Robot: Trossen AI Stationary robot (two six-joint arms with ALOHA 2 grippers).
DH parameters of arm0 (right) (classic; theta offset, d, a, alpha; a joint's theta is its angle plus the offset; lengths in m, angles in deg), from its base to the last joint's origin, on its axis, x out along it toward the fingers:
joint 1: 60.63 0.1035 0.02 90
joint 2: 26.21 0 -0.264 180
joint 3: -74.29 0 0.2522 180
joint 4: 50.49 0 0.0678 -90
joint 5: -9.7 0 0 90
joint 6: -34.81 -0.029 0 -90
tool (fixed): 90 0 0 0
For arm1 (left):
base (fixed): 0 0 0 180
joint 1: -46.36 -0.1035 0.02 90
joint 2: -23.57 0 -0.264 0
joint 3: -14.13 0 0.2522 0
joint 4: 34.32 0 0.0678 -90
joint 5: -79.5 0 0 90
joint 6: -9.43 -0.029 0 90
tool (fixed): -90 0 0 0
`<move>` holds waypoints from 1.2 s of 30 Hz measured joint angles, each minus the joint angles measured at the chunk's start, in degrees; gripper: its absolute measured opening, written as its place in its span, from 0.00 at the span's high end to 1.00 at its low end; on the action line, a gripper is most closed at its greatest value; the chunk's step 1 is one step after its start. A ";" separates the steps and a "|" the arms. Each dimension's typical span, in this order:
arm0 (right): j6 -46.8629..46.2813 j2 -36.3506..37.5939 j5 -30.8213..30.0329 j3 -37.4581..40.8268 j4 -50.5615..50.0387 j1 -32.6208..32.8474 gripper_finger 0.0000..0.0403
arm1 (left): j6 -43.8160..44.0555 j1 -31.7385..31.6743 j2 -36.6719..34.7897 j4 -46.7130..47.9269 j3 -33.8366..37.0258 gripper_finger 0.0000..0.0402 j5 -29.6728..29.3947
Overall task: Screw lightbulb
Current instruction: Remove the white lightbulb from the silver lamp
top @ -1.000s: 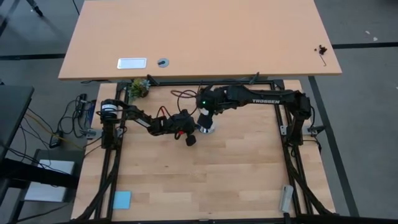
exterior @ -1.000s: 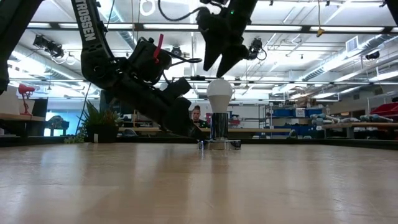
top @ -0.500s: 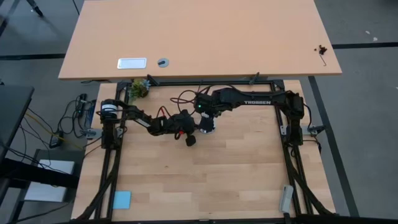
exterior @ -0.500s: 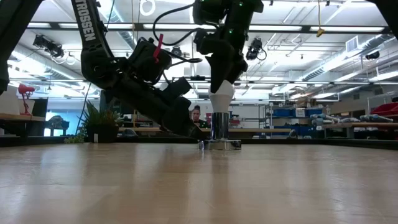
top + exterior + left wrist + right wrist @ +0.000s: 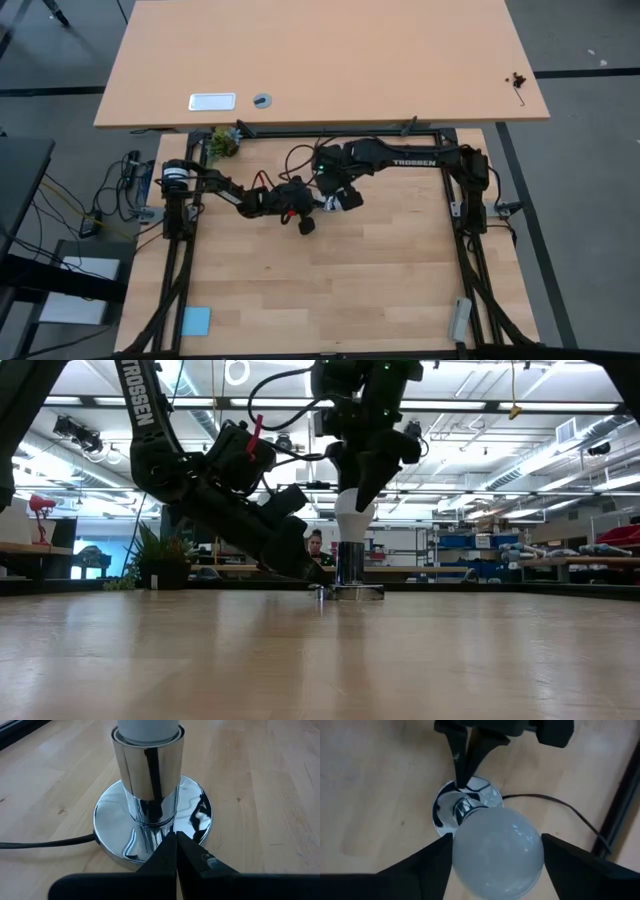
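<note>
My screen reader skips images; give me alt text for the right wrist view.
The right end effector grips a white frosted lightbulb seated in a chrome socket base on the wooden table. The left end effector, fingers shut, presses on the base's rim.

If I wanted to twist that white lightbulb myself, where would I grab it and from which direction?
Probably the rounded top of the lightbulb, from straight above. It stands upright in the shiny socket, so only the dome is free. The right pincer does just that, one finger on each side, while the left pincer, shut, presses the socket's base.
</note>
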 joint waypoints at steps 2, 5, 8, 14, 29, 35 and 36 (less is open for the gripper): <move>-0.80 0.00 -2.68 -0.01 0.18 0.86 0.23 | 0.00 0.00 0.00 0.02 0.00 0.99 0.00; -5.25 0.27 -5.84 -0.11 -0.60 2.15 0.18 | 0.00 0.00 0.00 0.02 0.00 0.99 0.00; -12.17 0.73 -8.76 -0.22 -1.48 3.57 0.15 | 0.00 0.00 0.00 0.04 0.00 0.99 0.00; -30.48 0.87 -10.59 -3.74 -6.00 4.79 0.12 | 0.00 0.02 -0.02 0.04 0.02 0.99 0.02; -57.56 0.96 -7.17 2.34 2.77 2.29 0.15 | 0.11 0.02 -0.02 0.11 0.02 0.99 0.02; -53.96 0.94 -5.44 3.15 3.76 1.41 0.24 | 0.13 0.02 -0.07 0.49 0.00 0.99 0.02; -52.71 0.96 -4.65 3.15 3.74 1.12 0.27 | 0.13 0.02 -0.06 0.50 0.00 0.99 0.02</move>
